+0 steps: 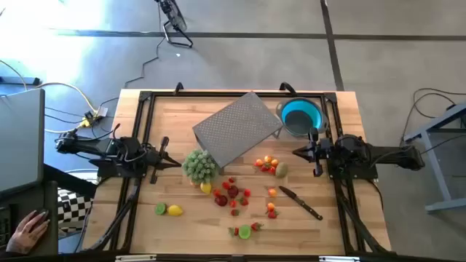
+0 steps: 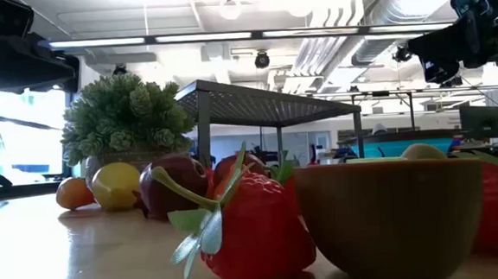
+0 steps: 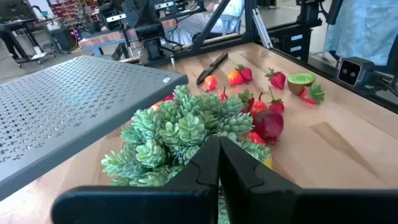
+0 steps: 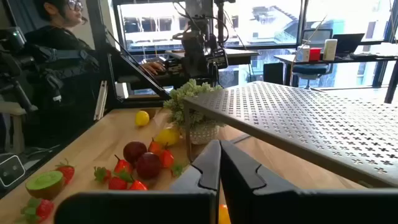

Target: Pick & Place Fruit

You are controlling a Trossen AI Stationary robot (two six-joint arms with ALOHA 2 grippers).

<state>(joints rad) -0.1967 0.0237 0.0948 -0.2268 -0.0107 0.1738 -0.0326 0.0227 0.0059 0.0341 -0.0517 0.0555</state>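
Fruit lies scattered on the wooden table (image 1: 342,218): a red cluster (image 1: 229,193), orange pieces with a brownish-green one (image 1: 271,166), a lime and lemon (image 1: 167,209), and a kiwi half with strawberries (image 1: 246,231). The blue bowl (image 1: 300,116) stands at the far right. My left gripper (image 1: 173,162) is shut at the table's left, just left of a small green plant (image 1: 200,165), pointing at it (image 3: 219,142). My right gripper (image 1: 297,152) hovers shut at the right, near the bowl, pointing left (image 4: 219,144). Neither touches anything.
A grey perforated metal shelf (image 1: 237,127) stands on legs at the table's far middle, beside the plant. A black-handled knife (image 1: 300,202) lies right of the fruit. A person (image 4: 56,37) sits beyond the table's left side, a hand (image 1: 29,229) on a mouse.
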